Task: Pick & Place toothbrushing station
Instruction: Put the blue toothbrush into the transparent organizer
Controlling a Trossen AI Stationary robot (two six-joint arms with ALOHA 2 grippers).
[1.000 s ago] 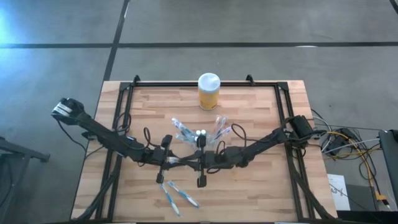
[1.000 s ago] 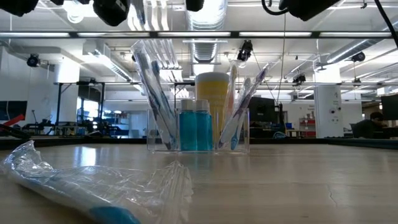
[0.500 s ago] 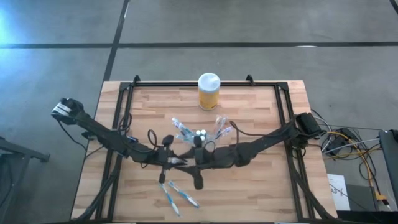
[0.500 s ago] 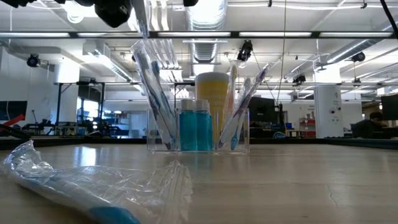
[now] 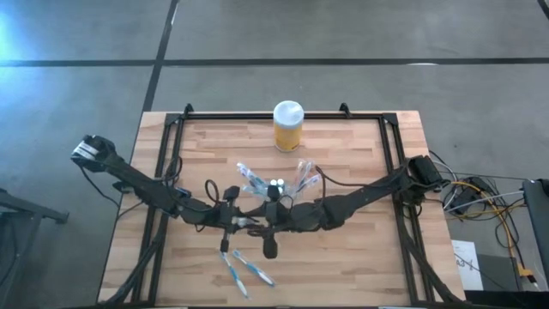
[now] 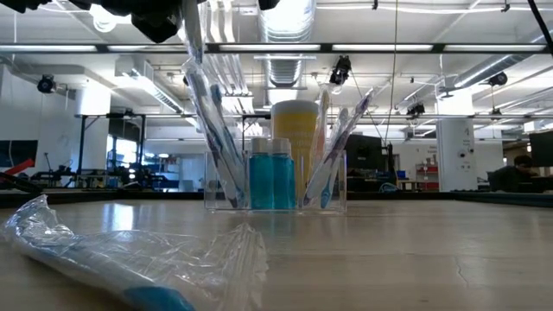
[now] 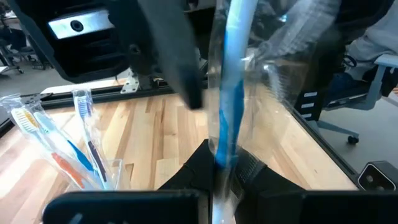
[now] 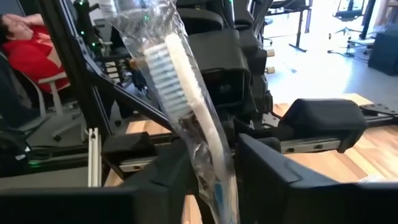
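Left gripper (image 7: 224, 171): clamped on wrapped toothbrush (image 7: 231, 93), raised just on the table-front side of clear holder (image 5: 276, 183); long axis near upright. Right gripper (image 8: 211, 167): set about the same brush from the opposite side, equally near the holder; hold not determinable. Brush handle largely lost behind crinkled wrapper and dark housings.

Worktop (image 5: 343, 154): pale wood planks, matt, black metal frame. Holder (image 6: 275, 181): clear glossy plastic. Toothbrushes (image 5: 244, 270): smooth blue/white plastic in crinkly see-through film wrap. Jar (image 5: 287, 127): yellow, smooth white lid. Left gripper (image 7: 217, 180): matt black plastic.
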